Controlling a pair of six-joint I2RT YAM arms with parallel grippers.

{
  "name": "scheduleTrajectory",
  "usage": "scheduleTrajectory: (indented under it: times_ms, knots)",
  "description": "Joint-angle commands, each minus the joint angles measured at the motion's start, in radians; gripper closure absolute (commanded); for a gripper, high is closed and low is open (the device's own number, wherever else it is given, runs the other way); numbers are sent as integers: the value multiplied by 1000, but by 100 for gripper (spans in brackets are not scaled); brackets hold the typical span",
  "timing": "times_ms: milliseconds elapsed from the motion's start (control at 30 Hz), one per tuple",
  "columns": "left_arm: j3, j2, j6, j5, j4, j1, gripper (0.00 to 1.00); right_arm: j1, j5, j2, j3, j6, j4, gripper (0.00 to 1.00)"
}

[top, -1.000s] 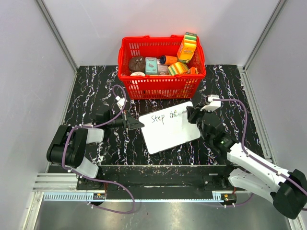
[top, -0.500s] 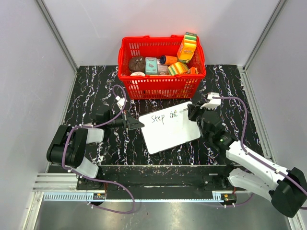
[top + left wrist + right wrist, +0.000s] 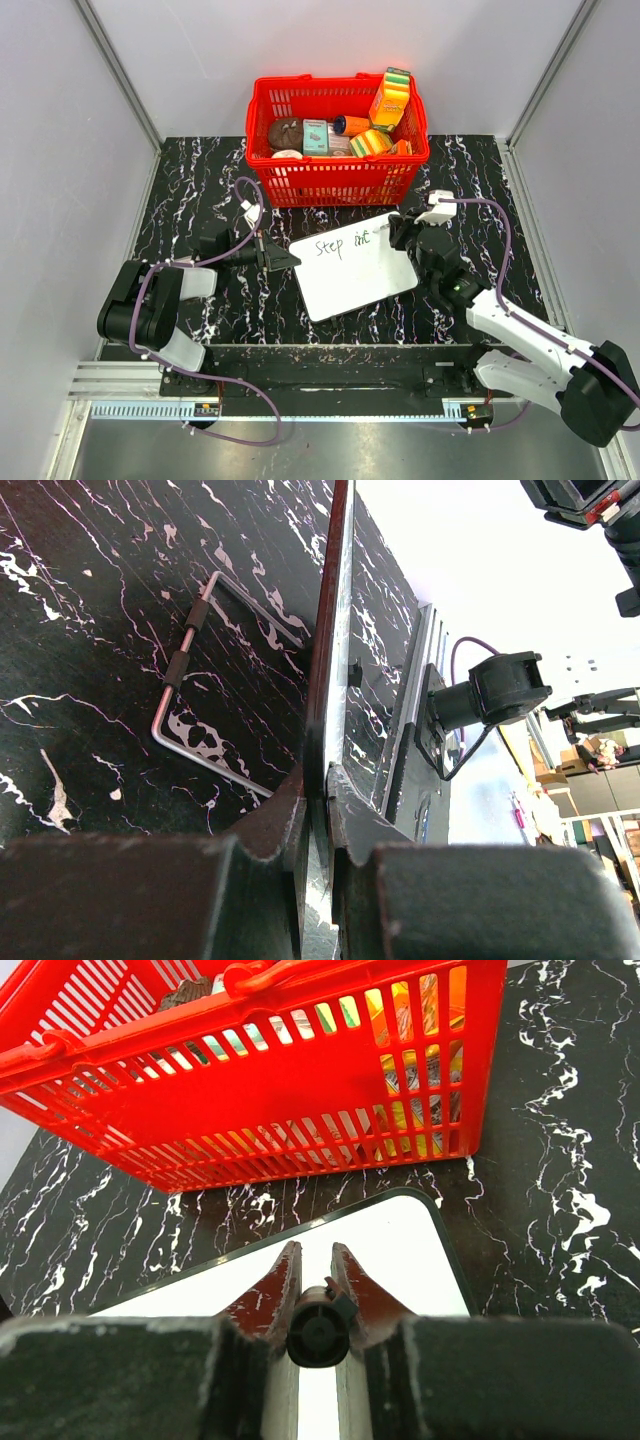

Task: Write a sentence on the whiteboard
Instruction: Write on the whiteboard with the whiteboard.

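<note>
Lying mid-frame, the whiteboard [image 3: 352, 282] is pinched at its left edge by the left tool [image 3: 284, 260]; a marker [image 3: 318, 1332] is clamped in the right tool [image 3: 399, 234] above its upper-right corner.

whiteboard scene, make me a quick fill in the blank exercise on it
1. The whiteboard lies just in front of the ____ basket.
2. The left tool is shut on the whiteboard's ____.
3. The right tool is shut on a black ____.
4. The first word of the sentence reads ____.
Missing words: red; edge; marker; Step
</note>
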Motion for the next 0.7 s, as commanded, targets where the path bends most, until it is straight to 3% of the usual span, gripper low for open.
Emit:
scheduleTrajectory:
  times_ms: [0,667]
  knots:
    - [18,18,75,-2,21,-9,100,-7,-39,-4,22,4,36,100]
    - [16,18,75,-2,19,-9,100,-8,-45,-79,-59,56,-59,100]
